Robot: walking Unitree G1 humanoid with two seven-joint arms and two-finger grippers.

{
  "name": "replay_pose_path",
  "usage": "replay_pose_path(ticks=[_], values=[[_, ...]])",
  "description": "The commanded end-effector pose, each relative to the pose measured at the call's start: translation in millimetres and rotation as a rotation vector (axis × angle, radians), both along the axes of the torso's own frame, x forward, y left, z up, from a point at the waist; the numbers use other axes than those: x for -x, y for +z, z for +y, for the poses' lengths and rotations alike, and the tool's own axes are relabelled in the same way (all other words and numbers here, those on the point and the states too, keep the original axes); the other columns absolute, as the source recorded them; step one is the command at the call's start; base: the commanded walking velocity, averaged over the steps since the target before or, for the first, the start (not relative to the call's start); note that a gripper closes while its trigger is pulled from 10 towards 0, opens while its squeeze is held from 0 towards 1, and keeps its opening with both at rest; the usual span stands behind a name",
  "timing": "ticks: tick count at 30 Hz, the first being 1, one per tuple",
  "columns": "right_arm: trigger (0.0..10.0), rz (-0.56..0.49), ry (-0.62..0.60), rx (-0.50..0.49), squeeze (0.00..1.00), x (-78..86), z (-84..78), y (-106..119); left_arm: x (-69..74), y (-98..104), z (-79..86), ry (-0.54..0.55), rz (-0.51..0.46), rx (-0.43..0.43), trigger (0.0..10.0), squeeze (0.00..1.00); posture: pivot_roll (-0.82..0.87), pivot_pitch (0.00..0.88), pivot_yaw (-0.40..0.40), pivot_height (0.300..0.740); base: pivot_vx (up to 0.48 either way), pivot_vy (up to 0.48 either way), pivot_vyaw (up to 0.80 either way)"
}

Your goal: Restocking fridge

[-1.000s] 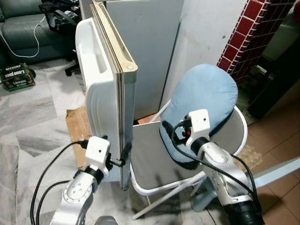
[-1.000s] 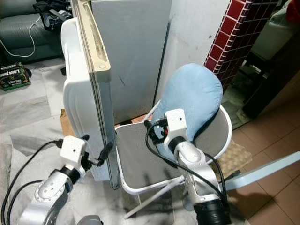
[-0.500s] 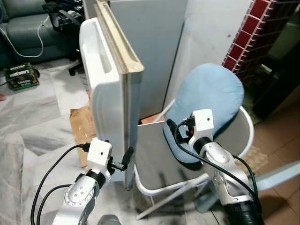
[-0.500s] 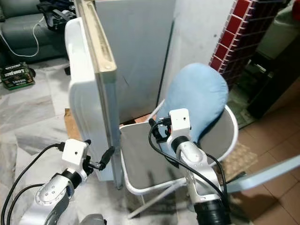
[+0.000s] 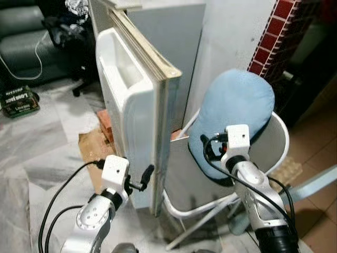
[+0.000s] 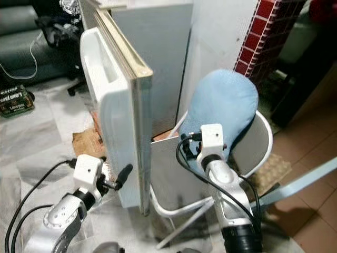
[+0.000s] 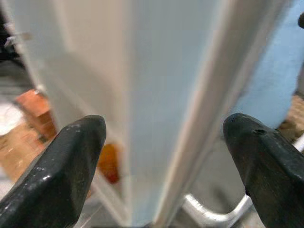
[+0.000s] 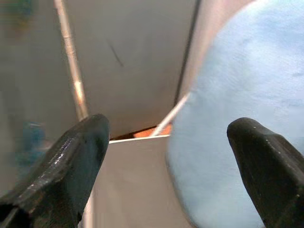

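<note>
The white fridge door [image 5: 131, 105] stands open with its edge [image 5: 162, 142] towards me, its moulded inner shelf facing left. The grey fridge body [image 5: 163, 47] is behind it. My left gripper [image 5: 145, 179] is low at the door's free edge, open, and the edge [image 7: 166, 95] is beyond its two spread fingers [image 7: 61, 175]. My right gripper [image 8: 175, 161] is open and empty. It is held over the chair seat [image 5: 189, 174], right in front of a pale blue cushion [image 5: 237, 105].
The white-framed chair [image 5: 276, 153] with the cushion stands tight against the door's right side. Cardboard [image 5: 92, 145] and a reddish brick-like block [image 5: 108, 124] lie on the marble floor behind the door. A red tiled pillar [image 5: 274, 37] is at the right, a sofa [image 5: 26, 37] far left.
The whole view has shifted. The door's free edge has swung a little towards the chair, showing more of its inner side; my left gripper stays in front of it. The right gripper keeps its place.
</note>
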State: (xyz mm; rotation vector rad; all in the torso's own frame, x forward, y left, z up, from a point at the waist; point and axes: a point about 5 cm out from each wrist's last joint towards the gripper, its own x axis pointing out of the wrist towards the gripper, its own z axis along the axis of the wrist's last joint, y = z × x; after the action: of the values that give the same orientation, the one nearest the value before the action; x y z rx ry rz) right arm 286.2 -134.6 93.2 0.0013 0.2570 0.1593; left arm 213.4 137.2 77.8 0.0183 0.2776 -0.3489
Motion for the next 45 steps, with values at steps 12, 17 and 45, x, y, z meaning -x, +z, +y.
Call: replay_pose_path(ticks=[12,17,45], values=[[10.0,-0.047,-0.066,0.029,0.00,-12.4,2.5,6,-6.9,7,10.5,0.095,-0.043,-0.023,10.0,0.00,0.10,0.000,-0.069,0.740,0.000,0.240,0.00],[10.0,-0.040,-0.113,0.039,0.00,-15.9,1.4,4,-9.4,9,15.0,0.151,-0.063,-0.002,10.0,0.00,0.11,0.000,-0.072,0.740,0.000,0.000,0.00],[10.0,-0.137,0.453,-0.205,0.00,-37.0,153.0,99,-7.7,-16,31.7,0.322,0.173,0.002,10.0,0.00,0.13,0.000,-0.085,0.740,0.000,0.000,0.00]])
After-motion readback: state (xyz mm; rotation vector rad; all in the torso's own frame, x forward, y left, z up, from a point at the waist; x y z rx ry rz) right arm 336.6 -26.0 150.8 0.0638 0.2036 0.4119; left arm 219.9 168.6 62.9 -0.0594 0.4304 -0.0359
